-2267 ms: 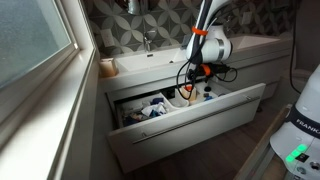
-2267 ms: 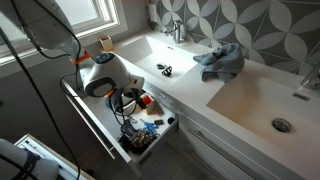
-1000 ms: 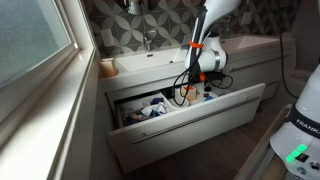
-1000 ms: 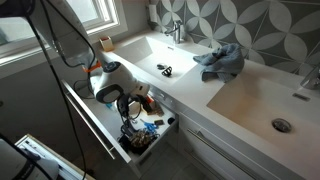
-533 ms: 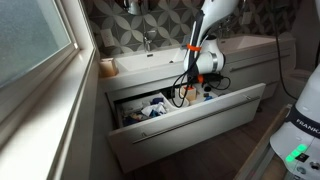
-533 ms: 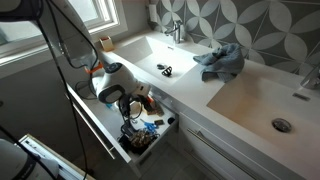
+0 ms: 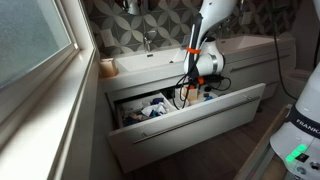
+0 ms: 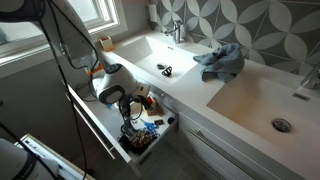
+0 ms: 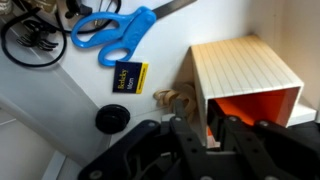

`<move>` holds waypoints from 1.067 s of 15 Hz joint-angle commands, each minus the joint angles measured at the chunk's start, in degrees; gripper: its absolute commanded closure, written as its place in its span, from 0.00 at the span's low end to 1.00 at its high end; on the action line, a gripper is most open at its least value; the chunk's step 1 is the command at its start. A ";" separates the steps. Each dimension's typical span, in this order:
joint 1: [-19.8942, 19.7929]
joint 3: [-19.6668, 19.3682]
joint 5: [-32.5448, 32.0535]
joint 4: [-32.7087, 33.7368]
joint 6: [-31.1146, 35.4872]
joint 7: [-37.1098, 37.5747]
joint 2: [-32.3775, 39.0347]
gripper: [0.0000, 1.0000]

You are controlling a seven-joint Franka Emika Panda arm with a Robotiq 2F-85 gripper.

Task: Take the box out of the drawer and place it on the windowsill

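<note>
Holdings, by size:

1. Windowsill (image 7: 50, 120): long pale ledge meeting the bench's window-end edge.
2. Bench (image 8: 192, 76): white vanity top with two basins.
3. Drawer (image 7: 190, 125): pulled open beneath the bench's front edge, toward the window end, full of clutter.
4. Arm (image 7: 205, 60): I have it reaching down past the front edge into the drawer.
5. Grey cloth (image 8: 222, 60): heaped near the back edge, between the basins.
6. Box (image 9: 240, 70): tan, ribbed top, inside the drawer, directly ahead of my gripper (image 9: 212, 138). The fingers sit close together at its near lower edge; I cannot tell whether they pinch it.
7. Blue scissors (image 9: 112, 30): flat on the drawer floor, beside a black cable coil (image 9: 30, 40).
8. Orange cup (image 8: 104, 43): at the bench's window-end front corner.
9. Blue packet (image 9: 128, 77) and black cap (image 9: 111, 119): near the box.
</note>
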 commanded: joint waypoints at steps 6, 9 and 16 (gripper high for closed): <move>4.77 -4.31 -0.42 -1.56 -0.48 0.81 -1.05 0.99; 4.08 -3.39 -1.70 -3.71 -2.43 -0.13 -3.67 0.99; 3.66 -3.86 -6.80 -12.06 -7.80 -3.47 -13.02 0.99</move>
